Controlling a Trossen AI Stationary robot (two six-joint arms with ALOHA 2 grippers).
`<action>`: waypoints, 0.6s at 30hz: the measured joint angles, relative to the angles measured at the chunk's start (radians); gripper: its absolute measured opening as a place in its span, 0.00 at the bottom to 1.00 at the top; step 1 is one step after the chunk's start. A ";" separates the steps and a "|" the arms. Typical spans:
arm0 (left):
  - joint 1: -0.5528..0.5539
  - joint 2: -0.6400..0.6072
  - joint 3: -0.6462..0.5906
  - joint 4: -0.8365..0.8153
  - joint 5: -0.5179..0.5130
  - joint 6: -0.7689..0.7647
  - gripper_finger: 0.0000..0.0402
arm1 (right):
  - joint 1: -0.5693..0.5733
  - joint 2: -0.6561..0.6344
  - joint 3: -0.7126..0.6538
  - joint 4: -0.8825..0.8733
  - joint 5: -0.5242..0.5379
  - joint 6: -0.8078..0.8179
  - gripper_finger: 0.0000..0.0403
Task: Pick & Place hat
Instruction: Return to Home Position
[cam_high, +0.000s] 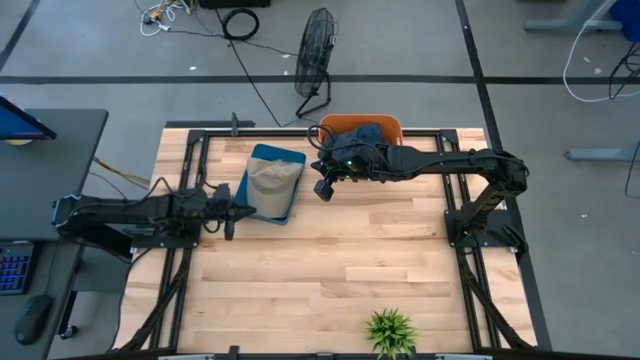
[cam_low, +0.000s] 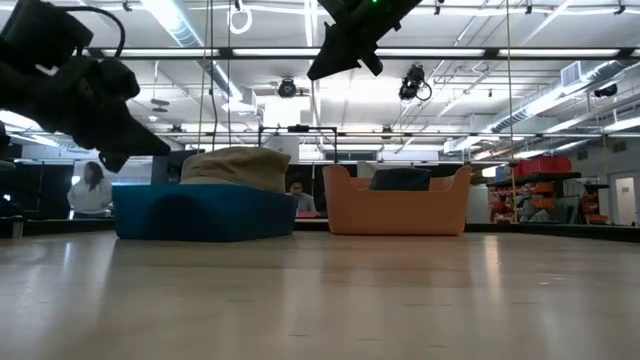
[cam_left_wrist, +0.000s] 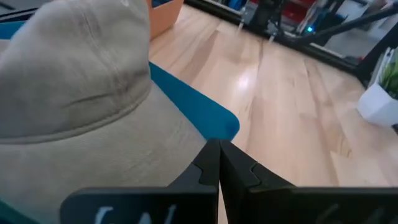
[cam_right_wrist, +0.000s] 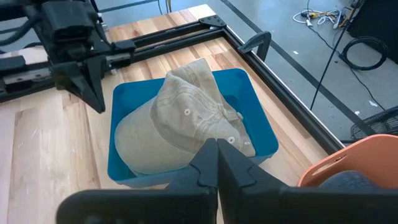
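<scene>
From above, my left fingers (cam_high: 238, 211) sit just beside the blue bin's (cam_high: 291, 158) left corner, and my right fingers (cam_high: 323, 188) hang just beside its right side. The tan cap (cam_high: 272, 178) lies inside the bin. An orange bin (cam_high: 392, 124) stands next to it.

At table level, the cap rises above the blue wall, and both my arms are up off the table (cam_low: 320, 300).

My left wrist shows my left fingers pressed together, empty, with the cap close ahead.

My right wrist shows my right fingers clenched on nothing, above the cap.
</scene>
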 joint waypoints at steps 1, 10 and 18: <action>0.000 -0.006 -0.020 0.030 0.000 0.002 0.01 | 0.000 0.000 0.000 0.000 0.000 0.000 0.00; 0.000 -0.012 -0.057 0.102 0.013 0.065 0.01 | 0.000 0.000 0.000 0.000 0.000 0.000 0.00; 0.003 -0.011 -0.057 0.100 0.013 -0.049 0.03 | 0.000 0.000 0.000 0.000 0.000 0.000 0.00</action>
